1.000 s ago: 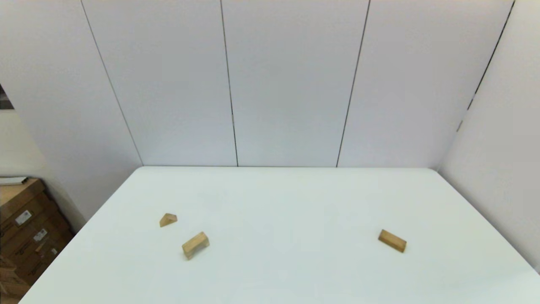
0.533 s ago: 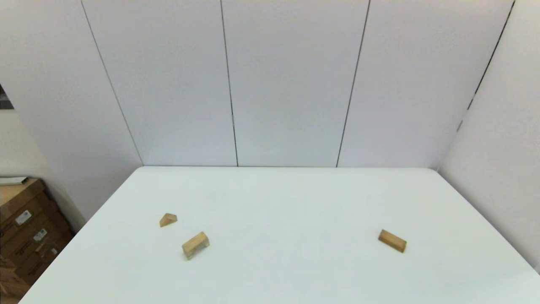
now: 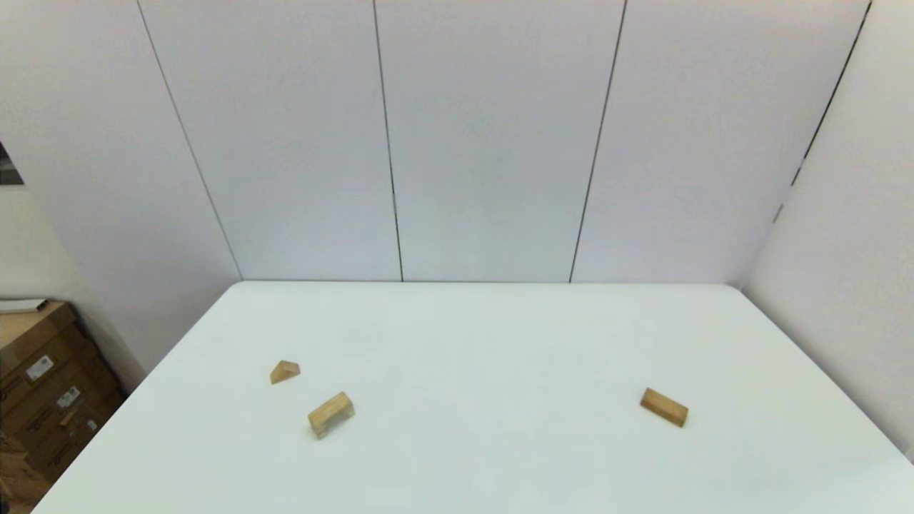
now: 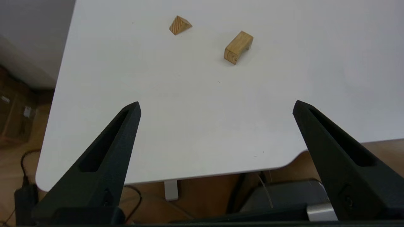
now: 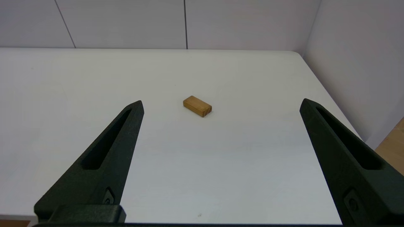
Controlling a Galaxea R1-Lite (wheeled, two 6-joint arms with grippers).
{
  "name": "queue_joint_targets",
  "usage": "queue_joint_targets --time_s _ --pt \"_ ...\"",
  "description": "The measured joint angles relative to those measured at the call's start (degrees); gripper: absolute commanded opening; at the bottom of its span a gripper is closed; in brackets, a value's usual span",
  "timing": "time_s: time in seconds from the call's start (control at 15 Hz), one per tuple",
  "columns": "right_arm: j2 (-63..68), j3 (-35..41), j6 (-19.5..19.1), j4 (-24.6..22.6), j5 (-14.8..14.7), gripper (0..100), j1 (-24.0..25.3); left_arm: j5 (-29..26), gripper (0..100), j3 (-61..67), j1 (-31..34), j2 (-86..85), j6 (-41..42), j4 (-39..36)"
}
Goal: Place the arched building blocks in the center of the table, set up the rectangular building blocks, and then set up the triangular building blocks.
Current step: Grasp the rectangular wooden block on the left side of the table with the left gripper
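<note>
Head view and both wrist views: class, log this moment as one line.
arched block table-left, lying | triangular block beside it, apart | rectangular block table-right, flat | left gripper open, empty | right gripper open, empty

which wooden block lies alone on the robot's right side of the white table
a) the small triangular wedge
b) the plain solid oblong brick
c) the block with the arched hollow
b: the plain solid tan wooden oblong brick lies alone on the right side of the white table, while the small wedge and the arched block lie close together on the left.
</note>
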Motion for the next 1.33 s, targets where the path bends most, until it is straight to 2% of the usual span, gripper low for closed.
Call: queue_joint_targets --time_s 0.47,0.87,1.07,1.33 --pt "0.0 0.0 0.0 0.0 0.0 100 0.0 -0.6 100 -26.7 0.3 29.8 1.3 12.3" --pt "0.0 0.0 0.0 0.0 0.0 100 0.0 -1.2 100 -37.1 0.2 50.3 15.2 30.1" --pt "0.0 0.0 0.0 0.0 0.0 100 0.0 -4.8 100 -39.6 -0.4 58.0 20.9 32.4" --pt "0.0 0.0 0.0 0.0 0.0 100 0.0 -6.2 100 -41.1 -3.1 66.5 21.7 32.3"
